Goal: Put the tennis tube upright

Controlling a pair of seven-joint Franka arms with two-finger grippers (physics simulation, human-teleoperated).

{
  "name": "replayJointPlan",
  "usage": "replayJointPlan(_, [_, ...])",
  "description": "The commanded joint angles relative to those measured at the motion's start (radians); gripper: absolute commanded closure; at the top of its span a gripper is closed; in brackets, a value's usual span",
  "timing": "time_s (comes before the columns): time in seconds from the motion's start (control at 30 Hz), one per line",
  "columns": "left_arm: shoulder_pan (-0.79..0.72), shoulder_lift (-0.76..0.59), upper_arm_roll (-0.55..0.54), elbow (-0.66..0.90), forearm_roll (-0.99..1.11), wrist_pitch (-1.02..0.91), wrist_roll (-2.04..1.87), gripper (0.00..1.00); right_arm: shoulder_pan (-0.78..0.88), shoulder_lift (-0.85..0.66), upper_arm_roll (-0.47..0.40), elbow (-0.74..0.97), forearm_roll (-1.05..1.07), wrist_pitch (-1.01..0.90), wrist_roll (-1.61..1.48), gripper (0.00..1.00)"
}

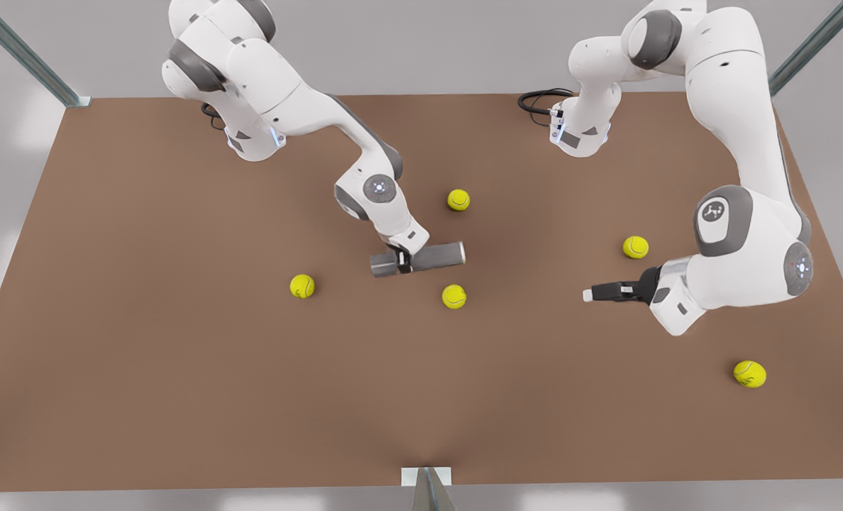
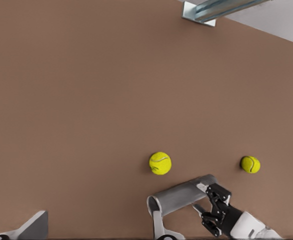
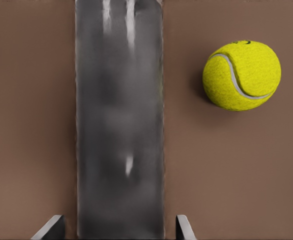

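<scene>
A plain brown table (image 1: 145, 369) fills the scene, with pale grey floor around it and metal struts (image 1: 28, 57) at its corners. Five tennis balls (image 1: 302, 286) lie scattered on it.

The tennis tube (image 1: 432, 256) lies on its side near the table's middle, between two balls; what it holds cannot be told. The right gripper (image 1: 401, 261) reaches down over it. The right wrist view shows the tube (image 3: 120, 125) running between the fingertips (image 3: 184, 226), which straddle it with a sliver of table showing on each side: spread, not clamped.

The left gripper (image 1: 590, 294) hovers well apart, toward the front view's right, pointing sideways at the tube. Its wrist view shows its fingers (image 2: 32, 226) spread wide, with the tube (image 2: 184, 195) and the other gripper beyond.
</scene>
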Motion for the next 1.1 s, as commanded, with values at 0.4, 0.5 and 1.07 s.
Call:
replayJointPlan(0.4, [0.064, -0.314, -0.195, -0.768, -0.679, 0.505, 0.209, 0.01, -0.57, -0.403, 0.032, 0.125, 0.192, -0.49, 0.142, 0.0])
replayJointPlan(0.5, [0.054, -0.34, -0.297, -0.863, -0.782, 0.636, 0.207, 0.01, -0.765, -0.399, 0.021, 0.345, 0.16, -0.751, 0.278, 0.0])
replayJointPlan(1.07, [0.013, -0.127, -0.306, -0.899, -0.934, 0.737, 0.548, 0.01, -0.664, -0.523, -0.201, 0.356, 0.063, -1.014, 0.611, 0.0])
